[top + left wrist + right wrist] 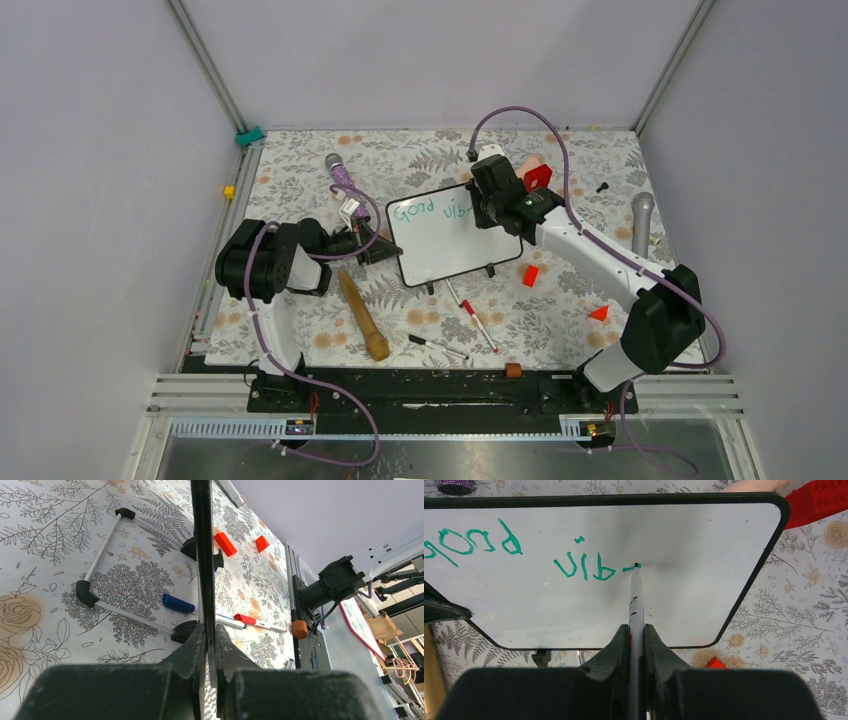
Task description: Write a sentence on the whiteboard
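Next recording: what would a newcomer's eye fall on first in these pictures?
The whiteboard at mid-table stands out, with unfinished green writing reading "Good vib". The right gripper holds a marker with its tip on the board, at the end of the last stroke. The left gripper clamps the board's left edge.

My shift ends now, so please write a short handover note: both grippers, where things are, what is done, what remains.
Left gripper: shut on the left edge of the whiteboard, steadying it.
Right gripper: shut on a marker, tip touching the board.
Done: green writing reads "Good vib", plus a short stroke at the tip.
Left: finish that word and the rest of the sentence.
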{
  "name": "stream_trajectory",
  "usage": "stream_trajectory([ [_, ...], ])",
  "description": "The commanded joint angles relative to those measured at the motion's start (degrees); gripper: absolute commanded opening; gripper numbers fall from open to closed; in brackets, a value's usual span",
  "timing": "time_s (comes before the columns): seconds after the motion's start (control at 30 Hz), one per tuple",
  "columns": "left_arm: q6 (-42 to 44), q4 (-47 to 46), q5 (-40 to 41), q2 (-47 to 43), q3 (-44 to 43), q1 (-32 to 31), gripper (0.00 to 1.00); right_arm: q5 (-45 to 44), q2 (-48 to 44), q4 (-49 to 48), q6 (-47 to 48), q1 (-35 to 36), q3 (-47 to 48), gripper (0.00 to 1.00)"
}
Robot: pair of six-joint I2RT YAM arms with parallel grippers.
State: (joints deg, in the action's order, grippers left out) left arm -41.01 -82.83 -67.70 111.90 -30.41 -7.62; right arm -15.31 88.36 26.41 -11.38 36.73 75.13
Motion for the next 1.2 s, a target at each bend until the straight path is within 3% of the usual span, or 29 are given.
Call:
stream_trajectory([
  [0.0,3.40,-1.81,-0.99,1.07,-0.74,-0.40,0.00,2.00,0.16,-2.71,0.55,-0.08,2.21,0.00],
  [1.17,3.33,-1.77,-1.14,1.02,-0.78,-0.46,0.00,1.78,-0.99,0.63,0.86,-0.10,-1.26,0.00],
])
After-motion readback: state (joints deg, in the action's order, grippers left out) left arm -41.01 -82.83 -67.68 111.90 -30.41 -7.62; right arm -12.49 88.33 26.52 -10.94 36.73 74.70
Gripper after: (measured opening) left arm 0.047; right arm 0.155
